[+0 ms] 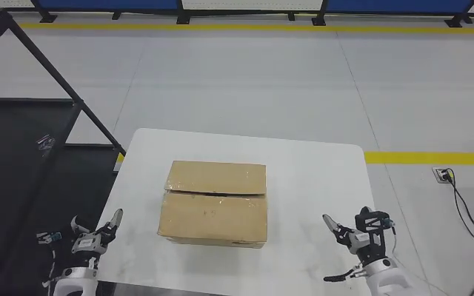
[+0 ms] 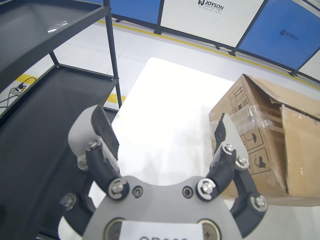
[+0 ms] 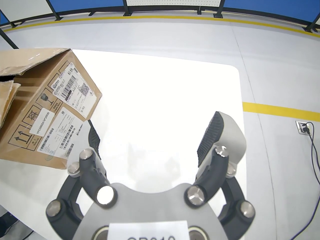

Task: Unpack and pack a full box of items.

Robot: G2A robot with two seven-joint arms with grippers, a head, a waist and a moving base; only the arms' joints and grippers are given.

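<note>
Cardboard box (image 1: 213, 203) sits mid-tabletop (image 1: 311, 170), flaps (image 1: 215, 177) folded shut but unsealed, with a gap along the seam, so unpacking looks not yet started. Left fingers (image 2: 103, 131) are spread wide and hold nothing, by the tabletop's near-left corner. Right fingers (image 3: 212, 136) are likewise wide and empty by the near-right corner. Flanking the box like this probably readies each arm to lift a flap from its own side.

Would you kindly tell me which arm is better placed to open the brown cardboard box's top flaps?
Probably the left, narrowly: the left gripper hangs open nearer the brown cardboard box than the equally open right gripper.
</note>
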